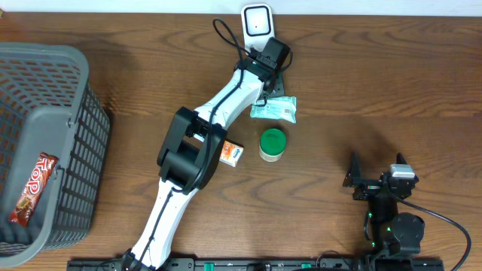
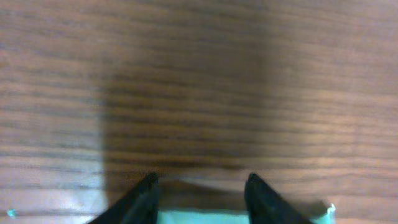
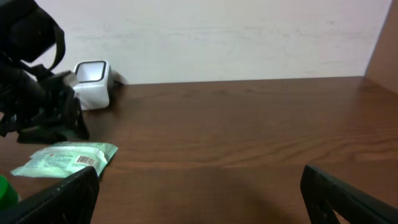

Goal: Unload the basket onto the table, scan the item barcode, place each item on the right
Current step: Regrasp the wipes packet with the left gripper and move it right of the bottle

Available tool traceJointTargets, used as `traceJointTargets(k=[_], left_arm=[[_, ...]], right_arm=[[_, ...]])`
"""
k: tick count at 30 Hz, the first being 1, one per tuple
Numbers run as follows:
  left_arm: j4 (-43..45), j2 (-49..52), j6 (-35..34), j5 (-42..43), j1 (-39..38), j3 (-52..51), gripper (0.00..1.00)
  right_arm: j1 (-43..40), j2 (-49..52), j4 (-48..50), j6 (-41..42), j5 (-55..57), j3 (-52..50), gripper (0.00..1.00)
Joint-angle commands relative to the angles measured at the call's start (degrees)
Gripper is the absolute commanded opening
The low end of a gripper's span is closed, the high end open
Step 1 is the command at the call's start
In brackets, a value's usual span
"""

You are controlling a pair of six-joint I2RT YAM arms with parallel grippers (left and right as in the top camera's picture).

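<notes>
We judge the pick-up step to be in hand: the left end effector (image 2: 202, 178) is down at the mint-green packet (image 1: 279, 110), which lies flat on the tabletop (image 1: 376, 75) just in front of the white scanner (image 1: 257, 21). In the left wrist view the two dark fingers (image 2: 144, 193) stand on either side of a strip of the packet's green edge, with bare wood beyond them. We cannot tell from these views whether they already pinch the wrapper or only straddle it. The right end effector (image 3: 200, 174) is parked near the front edge, well apart from the packet, its fingers spread wide and holding nothing.

A striped patch that looks like the barcode shows on the packet's upper face in the right wrist view. A green-lidded jar (image 1: 273, 143) and a small orange box (image 1: 232, 153) sit near the packet on the near side, and a grey basket (image 1: 90, 150) with a snack bar (image 1: 34, 188) inside stands at the far left.

In our judgement the next move calls for a firm pinch on the thin, crinkly wrapper. After that comes a lift clear of the jar, then a turn so the striped patch faces the scanner's window. The film may slip or fold over the code, so we would check the hold first
</notes>
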Motion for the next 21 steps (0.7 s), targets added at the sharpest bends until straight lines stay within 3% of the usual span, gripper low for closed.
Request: traceJointTargets(k=[1, 6, 21], left_arm=[[-2.0, 1.5, -3.1, -0.6, -0.2, -0.3, 0.31], [-4.2, 1.5, -4.5, 3.3, -1.5, -0.3, 0.2], [-6.8, 1.5, -2.4, 3.1, -12.1, -0.3, 0.2]], right_arm=[[-0.3, -0.3, -0.3, 0.8, -0.5, 0.0, 0.99], [-0.3, -0.3, -0.3, 0.8, -0.5, 0.0, 0.99], [-0.4, -0.3, -0.3, 0.7, -0.5, 0.0, 0.99]])
